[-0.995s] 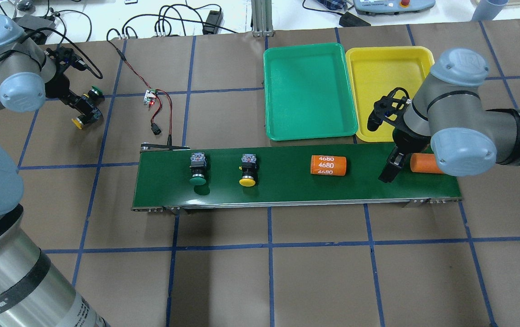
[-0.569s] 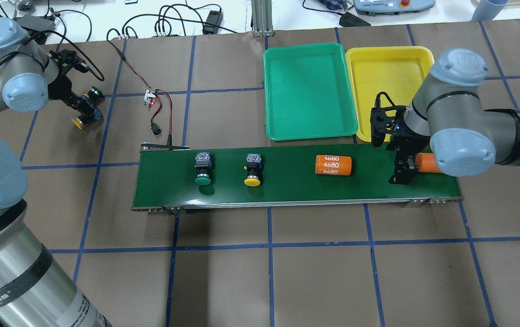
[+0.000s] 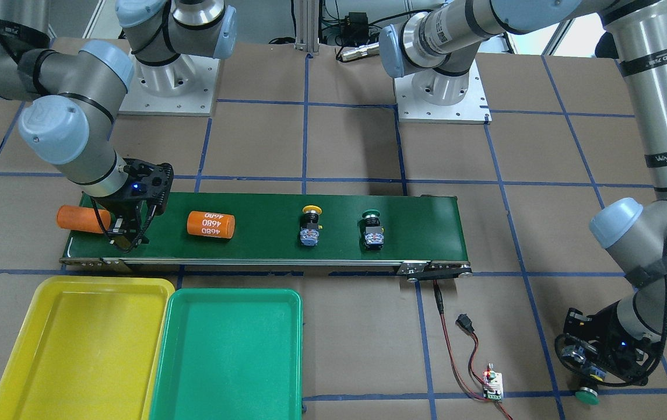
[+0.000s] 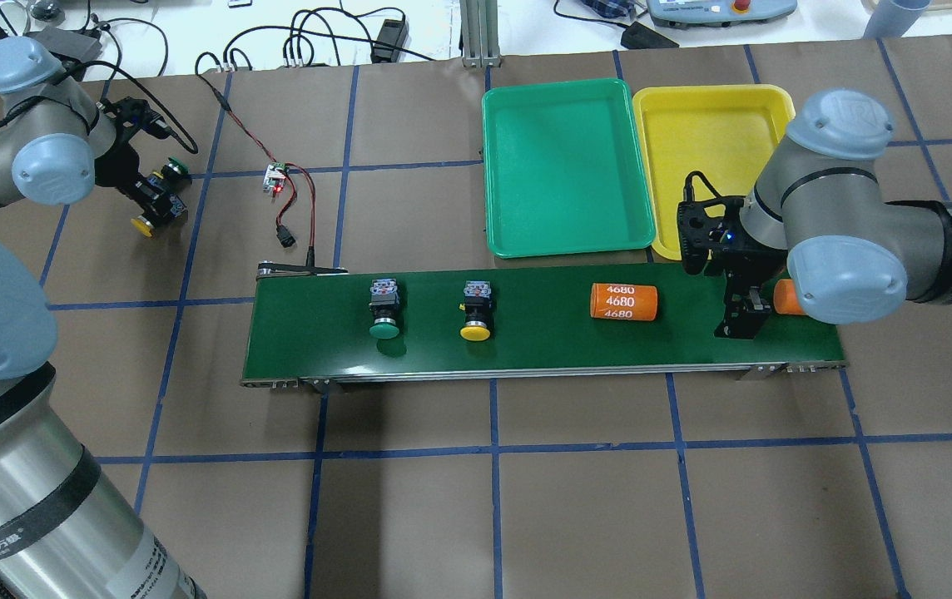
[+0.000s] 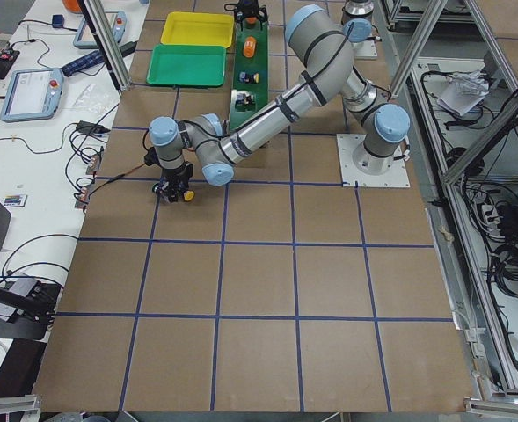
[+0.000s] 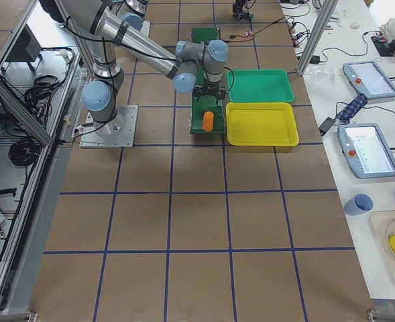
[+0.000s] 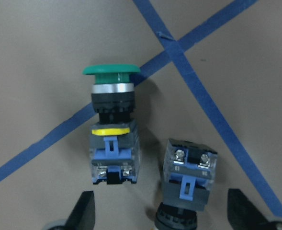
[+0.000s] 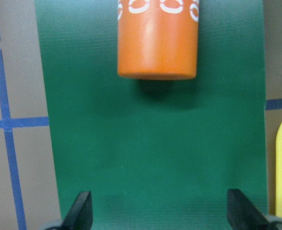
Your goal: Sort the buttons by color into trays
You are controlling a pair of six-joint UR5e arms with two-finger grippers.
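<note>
Since a second ago, a short drift rightward along the conveyor belt (image 4: pixel 542 341) for the green button on the belt (image 4: pixel 384 316), the yellow button on the belt (image 4: pixel 476 319) and the orange cylinder marked 4680 (image 4: pixel 624 302). Same spacing among the three, both caps toward the near edge. Second orange cylinder (image 3: pixel 77 219) at the belt's right end, now mostly hidden behind the right wrist in the overhead view.

Right gripper (image 8: pixel 161 206) turned in place, still pointing down, low over the belt between the two cylinders. Released, fingers spread wide, only bare belt between them. Right forearm reaching in from the right, wrist joints overlapping the near right corner of the yellow tray (image 4: pixel 701 125) in the overhead view.

Left arm lowered slightly. Left gripper (image 7: pixel 162 206) pointing down over the counter (image 4: pixel 443 499), fingers closing, still partly open. Below it, the loose green button (image 7: pixel 111 108) and the loose yellow button (image 7: pixel 188 182), side by side on the counter well left of the belt, caps pointing opposite ways, near a crossing of blue tape lines. Yellow one in line between the closing fingers, no contact visible.

Green tray (image 4: pixel 567 166) and yellow tray side by side just past the belt's far edge, on the right.
</note>
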